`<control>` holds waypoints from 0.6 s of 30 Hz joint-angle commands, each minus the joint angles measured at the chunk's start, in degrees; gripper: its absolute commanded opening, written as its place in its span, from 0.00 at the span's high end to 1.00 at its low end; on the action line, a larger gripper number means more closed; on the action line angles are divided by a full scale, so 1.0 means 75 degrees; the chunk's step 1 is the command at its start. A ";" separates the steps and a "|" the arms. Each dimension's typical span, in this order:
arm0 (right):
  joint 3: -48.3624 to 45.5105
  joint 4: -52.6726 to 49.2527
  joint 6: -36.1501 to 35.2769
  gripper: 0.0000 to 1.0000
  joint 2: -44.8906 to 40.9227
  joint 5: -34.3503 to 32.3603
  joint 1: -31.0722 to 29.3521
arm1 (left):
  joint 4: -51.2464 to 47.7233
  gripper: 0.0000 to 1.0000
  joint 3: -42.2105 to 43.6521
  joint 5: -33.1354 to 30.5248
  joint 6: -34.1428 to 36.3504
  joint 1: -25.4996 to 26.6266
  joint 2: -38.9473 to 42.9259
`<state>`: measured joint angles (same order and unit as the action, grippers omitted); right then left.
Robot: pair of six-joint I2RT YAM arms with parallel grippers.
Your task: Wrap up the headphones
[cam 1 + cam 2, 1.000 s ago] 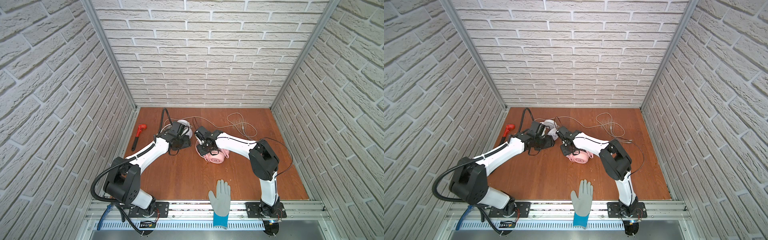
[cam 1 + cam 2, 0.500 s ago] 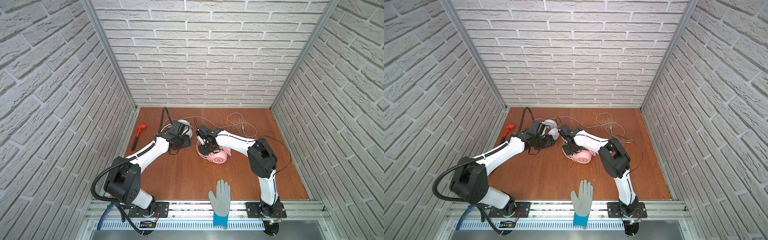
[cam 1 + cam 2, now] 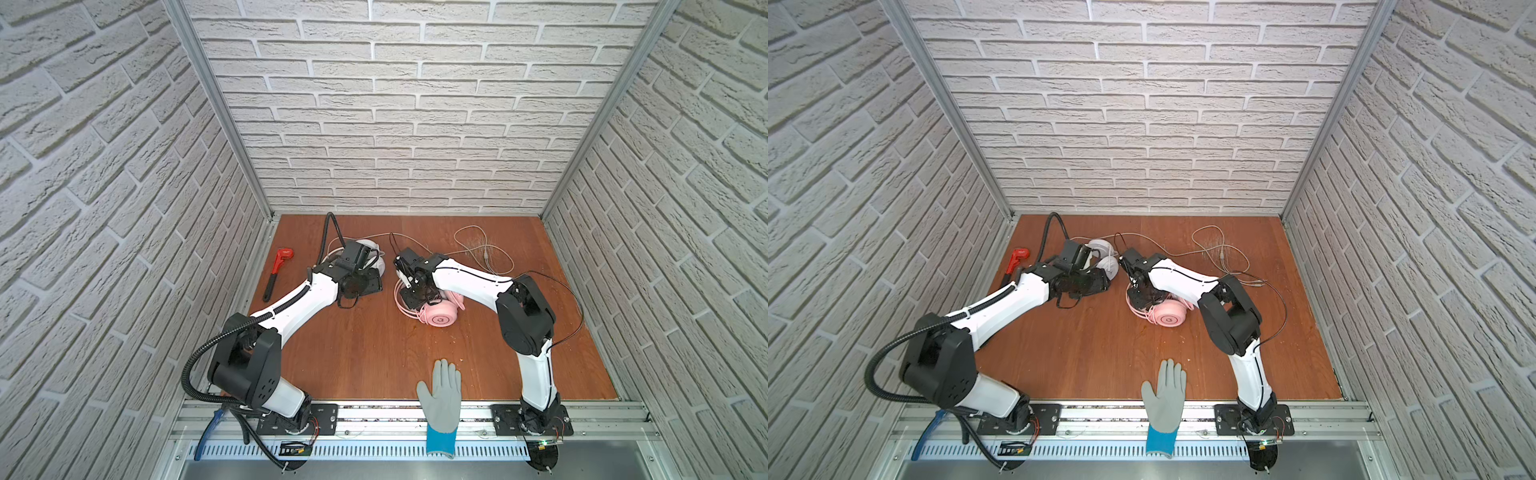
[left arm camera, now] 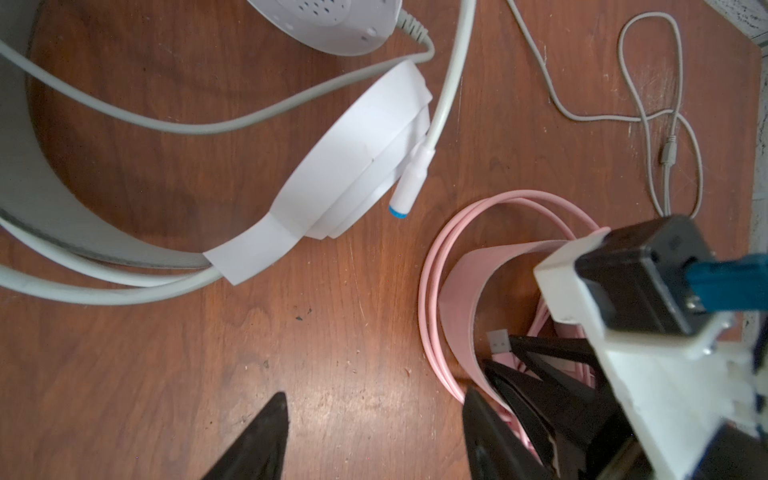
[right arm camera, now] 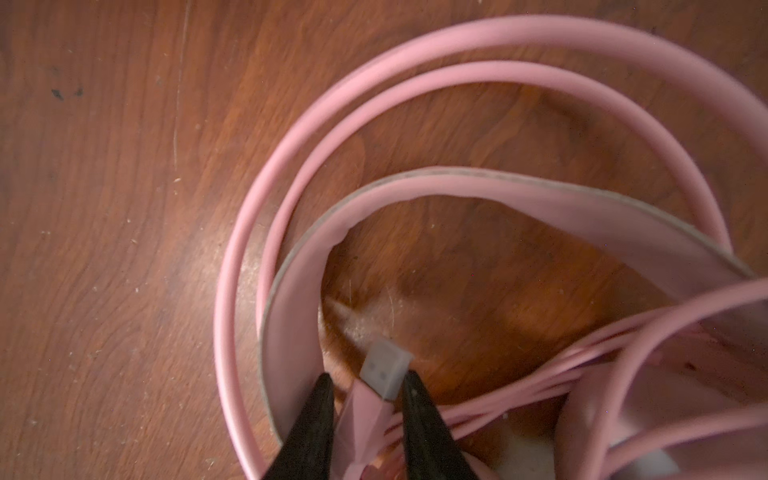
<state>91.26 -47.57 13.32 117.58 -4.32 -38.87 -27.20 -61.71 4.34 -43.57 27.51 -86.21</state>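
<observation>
Wood-brown table (image 3: 374, 361) floors the brick-walled cell, and both arms reach to its far middle. White headphones (image 3: 371, 246) lie at the back, left of centre, mostly hidden under the left arm in both top views. The left wrist view shows their band and an earcup resting on the wood. Pink headphones (image 3: 442, 318) lie just right of them, near but apart, with one earcup facing up toward the front.

The left gripper (image 4: 374, 399) hangs over bare wood beside the pink headband, its fingers spread wide with nothing between them. The right gripper (image 5: 368, 378) is down inside the arc of that headband.

A grey glove (image 3: 442, 395) lies flat across the front edge, fingers pointing to the back. A red pipe wrench (image 3: 276, 272) rests by the left wall. A pale cable (image 3: 486, 249) loops loose at the back right.

Smallest is the pink cable's pale plug (image 5: 384, 368): it sits between the right fingertips, whose jaws stand narrowly parted, one finger against it, the other a sliver off
</observation>
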 commanded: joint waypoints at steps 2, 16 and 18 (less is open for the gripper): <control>0.0218 -0.0211 0.0139 0.69 -0.0463 -0.0254 0.0038 | -0.0094 0.33 -0.0244 0.0002 0.0088 0.0031 -0.0024; 0.0259 -0.0196 0.0245 0.68 -0.0771 -0.0637 0.0038 | -0.0152 0.33 -0.0382 0.0066 0.0103 0.0048 -0.0106; 0.0288 -0.0322 0.0201 0.68 -0.0748 -0.0793 0.0038 | -0.0158 0.33 -0.0397 0.0089 0.0103 0.0062 -0.0129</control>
<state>91.83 -48.51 14.57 113.91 -7.68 -38.87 -28.27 -62.76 4.56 -43.51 27.66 -86.56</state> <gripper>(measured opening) 0.322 0.667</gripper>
